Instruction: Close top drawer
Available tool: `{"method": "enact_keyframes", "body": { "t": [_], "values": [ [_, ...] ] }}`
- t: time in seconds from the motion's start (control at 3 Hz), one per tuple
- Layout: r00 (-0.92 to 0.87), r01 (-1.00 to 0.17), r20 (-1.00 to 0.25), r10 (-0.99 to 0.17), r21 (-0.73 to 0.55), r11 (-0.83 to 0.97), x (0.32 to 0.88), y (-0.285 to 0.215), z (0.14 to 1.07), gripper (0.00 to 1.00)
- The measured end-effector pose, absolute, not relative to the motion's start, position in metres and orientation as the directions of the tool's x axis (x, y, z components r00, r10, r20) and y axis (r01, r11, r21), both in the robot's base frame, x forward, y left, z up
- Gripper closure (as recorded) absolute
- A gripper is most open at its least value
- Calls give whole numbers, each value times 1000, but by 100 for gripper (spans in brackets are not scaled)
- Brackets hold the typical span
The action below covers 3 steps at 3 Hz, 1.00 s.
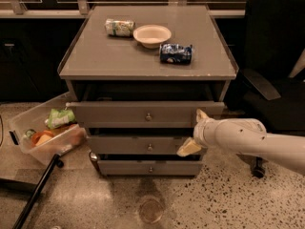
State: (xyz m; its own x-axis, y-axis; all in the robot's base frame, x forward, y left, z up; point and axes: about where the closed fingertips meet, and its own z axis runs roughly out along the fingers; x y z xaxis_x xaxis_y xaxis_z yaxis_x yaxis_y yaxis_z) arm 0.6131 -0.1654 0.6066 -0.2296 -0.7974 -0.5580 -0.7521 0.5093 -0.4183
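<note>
top drawer (114, 114): wide, shallow, grey; flat front; small round metal knob (148, 116) at centre
state: pulled partly out; front level; interior dark
gripper (195, 131): at the drawer front's right end; fingers spread apart

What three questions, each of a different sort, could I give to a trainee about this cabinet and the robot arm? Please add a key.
1. True or false: the top drawer is fully shut.
2. Choose one. The gripper is in front of which part of that drawer's front? A: the left end. B: the right end. C: the middle.
3. Short answer: which round white thing stands on the cabinet top?

Key
1. False; it stands pulled out a little.
2. B; its fingers are spread.
3. The bowl.
</note>
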Motion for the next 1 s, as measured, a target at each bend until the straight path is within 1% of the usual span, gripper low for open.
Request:
{"method": "enact_keyframes", "body": {
  "t": [0.67,1.0],
  "values": [
    [-199,-752,-574,-795,-430,499,625,-161,608,0],
    [-194,-758,-591,-783,-415,502,623,-162,603,0]
  ]
}}
